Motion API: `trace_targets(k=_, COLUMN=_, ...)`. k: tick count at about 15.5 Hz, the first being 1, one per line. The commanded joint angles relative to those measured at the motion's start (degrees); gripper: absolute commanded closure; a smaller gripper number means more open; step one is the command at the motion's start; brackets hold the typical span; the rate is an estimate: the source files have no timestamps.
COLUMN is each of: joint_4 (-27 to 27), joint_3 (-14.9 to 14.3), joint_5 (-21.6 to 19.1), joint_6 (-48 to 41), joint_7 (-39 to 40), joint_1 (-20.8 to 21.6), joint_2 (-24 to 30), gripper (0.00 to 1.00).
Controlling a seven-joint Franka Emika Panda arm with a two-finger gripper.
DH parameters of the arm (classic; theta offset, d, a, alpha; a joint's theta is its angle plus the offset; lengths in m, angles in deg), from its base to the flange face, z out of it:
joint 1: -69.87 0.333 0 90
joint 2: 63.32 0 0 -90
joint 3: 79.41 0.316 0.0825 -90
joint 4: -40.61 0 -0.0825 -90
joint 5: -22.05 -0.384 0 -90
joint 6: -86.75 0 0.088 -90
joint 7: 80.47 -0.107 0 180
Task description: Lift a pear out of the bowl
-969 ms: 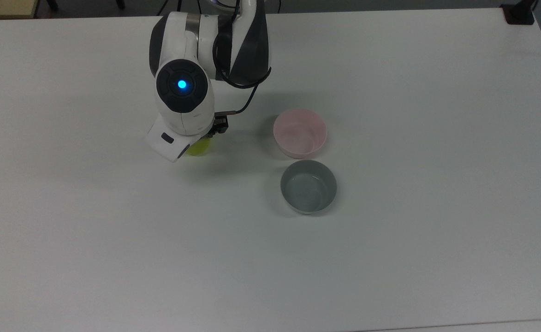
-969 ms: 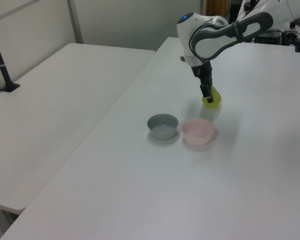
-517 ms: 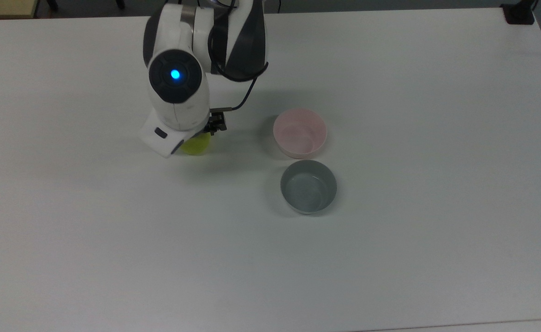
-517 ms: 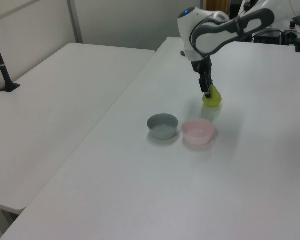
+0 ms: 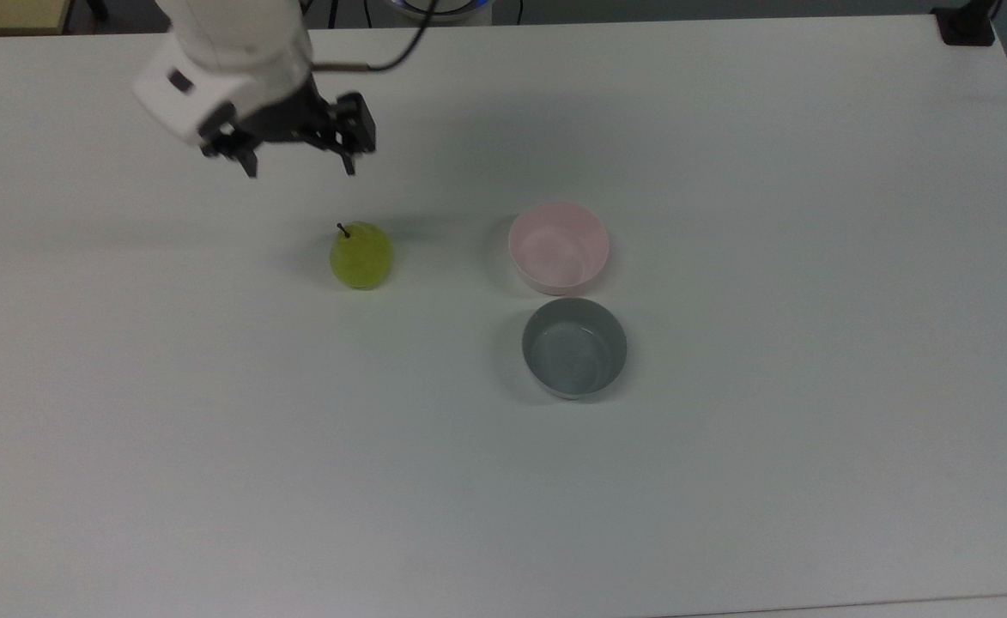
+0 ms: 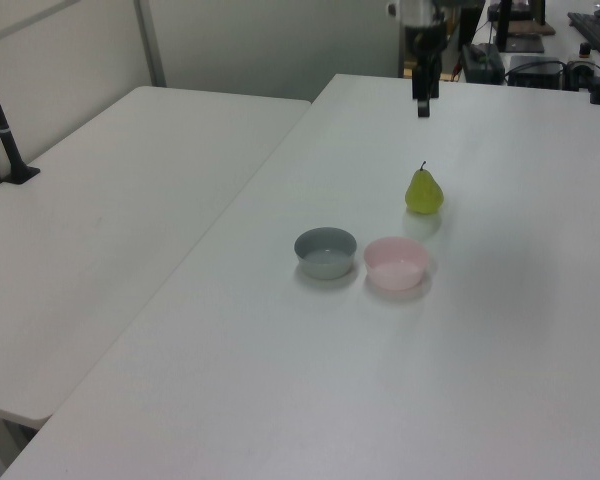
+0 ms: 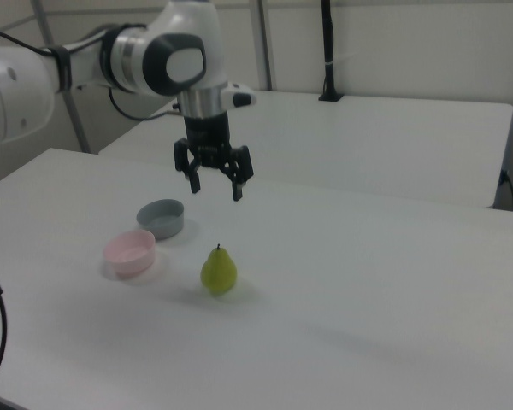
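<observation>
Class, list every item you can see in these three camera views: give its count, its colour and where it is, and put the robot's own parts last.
pear: 1, yellow-green with a dark stem, upright on the table, apart from both bowls, on the top view's left of the pink one.
pink bowl: 1, pale pink, empty, on the table beside the grey bowl.
grey bowl: 1, grey, empty, just below the pink bowl in the top view.
table: 1, white, under everything.
second table: 1, white, at the left view's left.
robot arm: 1, white and dark grey, reaching in from the right view's left.
end effector: 1, black, open, raised above the table, holding nothing.
</observation>
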Motion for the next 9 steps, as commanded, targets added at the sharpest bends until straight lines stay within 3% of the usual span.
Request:
trace_targets(k=1, joint_4=0.63, joint_3=-0.1, joint_5=-1.15, joint_6=-2.82, joint_7=-3.37, joint_1=-0.6, joint_2=3.85, gripper=0.0)
trace_targets(k=9, joint_4=0.72, joint_3=-0.1, joint_5=-0.63, joint_6=-3.18, joint_7=-4.78, joint_1=-2.54, joint_2=6.22, gripper=0.0)
